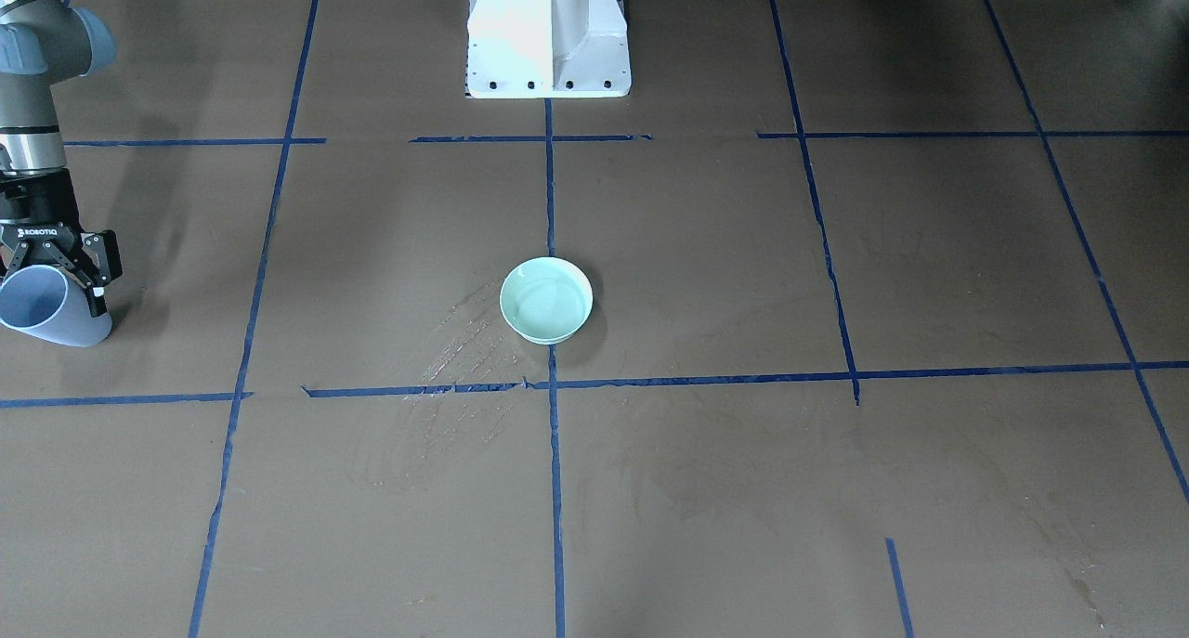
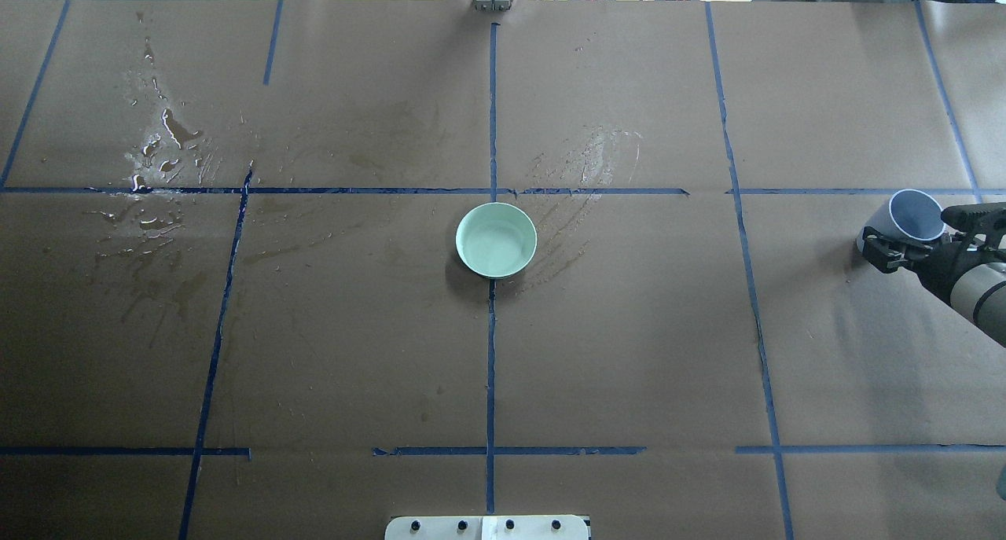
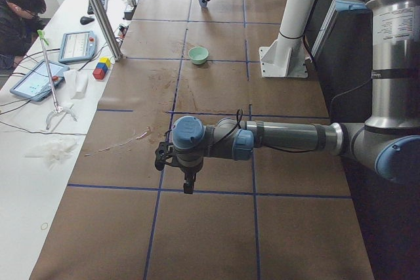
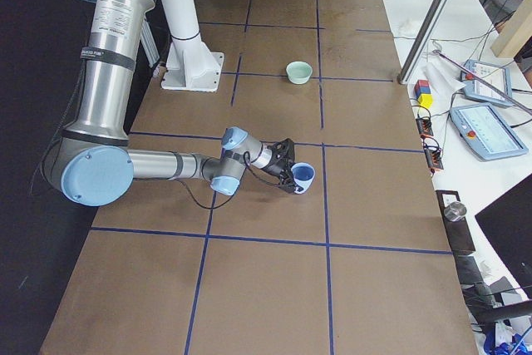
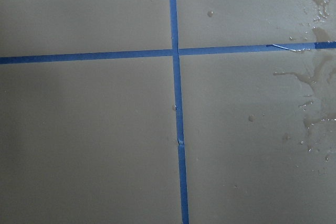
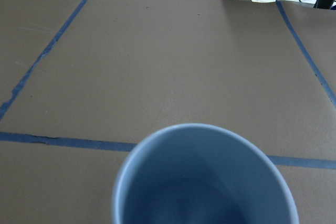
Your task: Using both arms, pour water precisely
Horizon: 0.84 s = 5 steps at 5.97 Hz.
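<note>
My right gripper [image 2: 896,245] is shut on a blue-grey cup [image 2: 916,214] at the table's right side; it also shows in the front view [image 1: 56,268]. The cup [image 1: 46,308] is tilted, mouth toward the far side, low over the paper. Its inside [image 6: 205,182] looks dark and I cannot tell whether water is in it. A pale green bowl [image 2: 496,240] sits at the table's centre with a faint sheen inside [image 1: 546,299]. My left gripper [image 3: 188,185] points down over the table's left end; it is open.
Spilled water [image 2: 161,155] lies on the brown paper at the far left and shows in the left wrist view [image 5: 315,77]. Dried smears [image 2: 581,178] are beside the bowl. The white pedestal [image 1: 548,34] stands at the robot's edge. An operator [image 3: 20,11] sits at the side desk.
</note>
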Motion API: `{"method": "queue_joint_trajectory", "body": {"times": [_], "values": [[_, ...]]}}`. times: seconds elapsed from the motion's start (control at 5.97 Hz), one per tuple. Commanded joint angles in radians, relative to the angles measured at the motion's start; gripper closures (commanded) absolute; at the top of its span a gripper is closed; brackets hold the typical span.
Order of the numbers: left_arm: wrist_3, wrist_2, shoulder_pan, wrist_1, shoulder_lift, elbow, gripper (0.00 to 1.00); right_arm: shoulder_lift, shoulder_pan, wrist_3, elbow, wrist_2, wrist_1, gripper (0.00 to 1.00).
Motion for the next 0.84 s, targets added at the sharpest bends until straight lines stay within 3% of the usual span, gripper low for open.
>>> {"method": "queue_joint_trajectory", "body": {"times": [0.0, 0.17, 0.33, 0.67], "values": [[0.0, 0.0, 0.0, 0.0, 0.0, 0.002, 0.0, 0.0, -0.004, 0.0, -0.002, 0.0, 0.002, 0.89], [0.0, 0.0, 0.0, 0.0, 0.0, 0.002, 0.0, 0.002, -0.004, 0.009, -0.002, -0.003, 0.024, 0.27], [0.0, 0.0, 0.0, 0.0, 0.0, 0.002, 0.0, 0.0, -0.004, 0.011, -0.026, -0.005, 0.061, 0.01], [0.0, 0.002, 0.0, 0.0, 0.0, 0.002, 0.0, 0.0, -0.004, 0.011, -0.037, -0.009, 0.077, 0.0]]}}
